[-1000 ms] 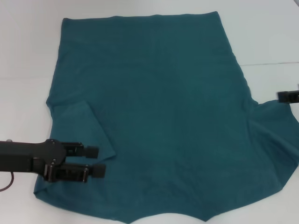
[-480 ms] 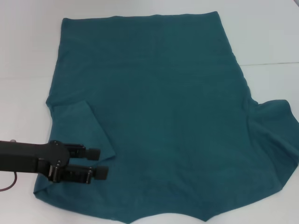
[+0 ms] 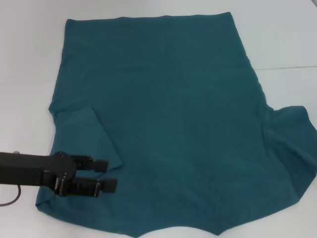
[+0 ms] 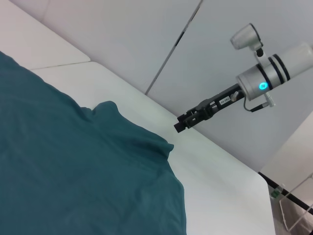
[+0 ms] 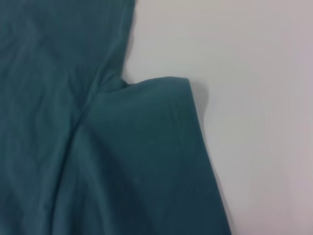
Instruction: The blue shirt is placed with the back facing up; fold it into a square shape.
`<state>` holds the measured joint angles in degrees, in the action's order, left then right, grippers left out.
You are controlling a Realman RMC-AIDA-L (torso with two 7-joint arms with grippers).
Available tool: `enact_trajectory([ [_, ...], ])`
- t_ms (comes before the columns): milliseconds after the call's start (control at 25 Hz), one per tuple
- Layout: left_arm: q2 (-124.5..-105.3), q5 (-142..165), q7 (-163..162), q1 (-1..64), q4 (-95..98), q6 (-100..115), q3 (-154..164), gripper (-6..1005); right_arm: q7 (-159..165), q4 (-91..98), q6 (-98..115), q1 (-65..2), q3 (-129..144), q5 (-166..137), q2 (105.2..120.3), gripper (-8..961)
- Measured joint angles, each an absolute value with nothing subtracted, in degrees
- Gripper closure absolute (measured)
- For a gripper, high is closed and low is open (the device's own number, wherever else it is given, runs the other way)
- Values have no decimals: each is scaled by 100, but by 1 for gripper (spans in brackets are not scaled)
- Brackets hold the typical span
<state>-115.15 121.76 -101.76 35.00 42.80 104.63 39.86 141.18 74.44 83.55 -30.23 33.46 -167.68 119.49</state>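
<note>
Lying flat, the blue shirt [image 3: 163, 119] is below the left claw [image 3: 110, 175], fingers apart; only the left wrist view shows the right claw [image 4: 178, 127].

Head view: the blue shirt [image 3: 168, 124] ends just above the lower frame edge. The left gripper [image 3: 106, 174] covers part of the cloth at lower left, possibly a folded-in sleeve. Left wrist view: the right gripper [image 4: 178, 127] appears far off, its fingers too small to read.
</note>
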Motion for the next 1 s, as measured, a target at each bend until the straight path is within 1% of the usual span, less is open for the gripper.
enact_trajectory([
  [280,-11536,12174,-10213,3435,4280,10423,3982,203,14092,7056,7955,-3042,3351,-16781,11923,121],
  [480,-11564,12173,-10220,3410,4280,10386,3981,204,14062,6756,7694,-3048,3513,-16784,11932,122],
  [920,-11567,12175,-10221,3363,4271,10318,3981,203,14062,6580,7586,-3021,3558,-16787,11906,124],
  [1000,-11572,12176,-10214,3363,4259,10316,3981,202,14060,6510,7540,-3021,3559,-16787,11898,152],
])
